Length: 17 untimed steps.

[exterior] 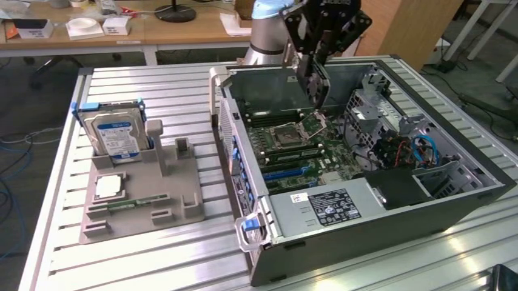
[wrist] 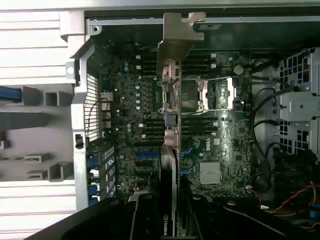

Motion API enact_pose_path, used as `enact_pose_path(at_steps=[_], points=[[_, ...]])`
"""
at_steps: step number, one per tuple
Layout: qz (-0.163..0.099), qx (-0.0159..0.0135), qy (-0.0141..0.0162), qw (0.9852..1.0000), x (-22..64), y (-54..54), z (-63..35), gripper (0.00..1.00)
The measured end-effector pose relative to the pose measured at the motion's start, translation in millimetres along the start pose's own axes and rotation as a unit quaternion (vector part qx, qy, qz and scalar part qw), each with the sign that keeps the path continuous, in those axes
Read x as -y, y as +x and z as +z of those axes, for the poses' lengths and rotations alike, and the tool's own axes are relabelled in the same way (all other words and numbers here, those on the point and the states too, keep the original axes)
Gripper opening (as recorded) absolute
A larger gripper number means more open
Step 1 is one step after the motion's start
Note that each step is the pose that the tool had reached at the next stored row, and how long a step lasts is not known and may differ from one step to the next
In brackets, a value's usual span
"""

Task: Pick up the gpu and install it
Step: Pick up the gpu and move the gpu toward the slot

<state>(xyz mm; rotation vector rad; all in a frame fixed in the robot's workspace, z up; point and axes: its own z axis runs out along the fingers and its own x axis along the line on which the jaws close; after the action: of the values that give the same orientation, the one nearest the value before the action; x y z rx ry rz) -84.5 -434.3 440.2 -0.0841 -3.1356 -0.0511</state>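
My gripper (exterior: 321, 53) hangs above the open computer case (exterior: 453, 200) and is shut on the gpu (exterior: 312, 82). The card hangs on edge below the fingers, dark, over the far part of the motherboard (exterior: 295, 148), clear of it. In the wrist view the gpu (wrist: 170, 115) appears edge-on, its silver end bracket (wrist: 176, 42) and connector ports pointing away from the gripper (wrist: 169, 202). Behind it lie the motherboard (wrist: 130, 125), the open processor socket (wrist: 192, 92) and the blue expansion slots (wrist: 147, 155).
A grey parts holder (exterior: 182, 200) sits on the slatted table at the exterior view's left of the case. It carries an upright hard drive (exterior: 117, 133) with a blue-white label, a memory stick (exterior: 133, 200) and a processor (exterior: 109, 185). The power supply (exterior: 328, 206) and cables (exterior: 413, 151) fill the case's near side.
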Motion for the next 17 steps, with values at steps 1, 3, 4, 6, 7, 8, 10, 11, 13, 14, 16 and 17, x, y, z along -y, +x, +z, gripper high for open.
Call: enact_pose_path(at_steps=[1,3,4,6,7,8,10,11,13,14,16,17], points=[[0.000,0.0000,0.0001,1.0000,-0.2,-4.6,0.1,0.26],[0.000,0.0000,0.0000,1.0000,-0.7,-13.4,0.3,0.26],[0.000,0.0000,0.0000,1.0000,-1.0,-18.3,0.5,0.26],[0.000,0.0000,0.0000,1.0000,-1.5,-27.2,0.7,0.26],[0.000,0.0000,0.0000,1.0000,-1.7,-31.7,0.8,0.26],[0.000,0.0000,0.0000,1.0000,-1.9,-36.3,0.9,0.26],[0.000,0.0000,0.0000,1.0000,-2.4,-45.2,1.1,0.26],[0.000,0.0000,0.0000,1.0000,-2.7,-50.2,1.2,0.26],[0.000,0.0001,0.0000,1.0000,-2.7,-52.2,1.3,0.26],[0.001,0.0000,0.0000,1.0000,-2.7,-52.2,1.3,0.26],[0.001,0.0001,0.0000,1.0000,-2.7,-52.2,1.3,0.26],[0.002,0.0001,0.0000,1.0000,-2.8,-52.2,1.3,0.26]])
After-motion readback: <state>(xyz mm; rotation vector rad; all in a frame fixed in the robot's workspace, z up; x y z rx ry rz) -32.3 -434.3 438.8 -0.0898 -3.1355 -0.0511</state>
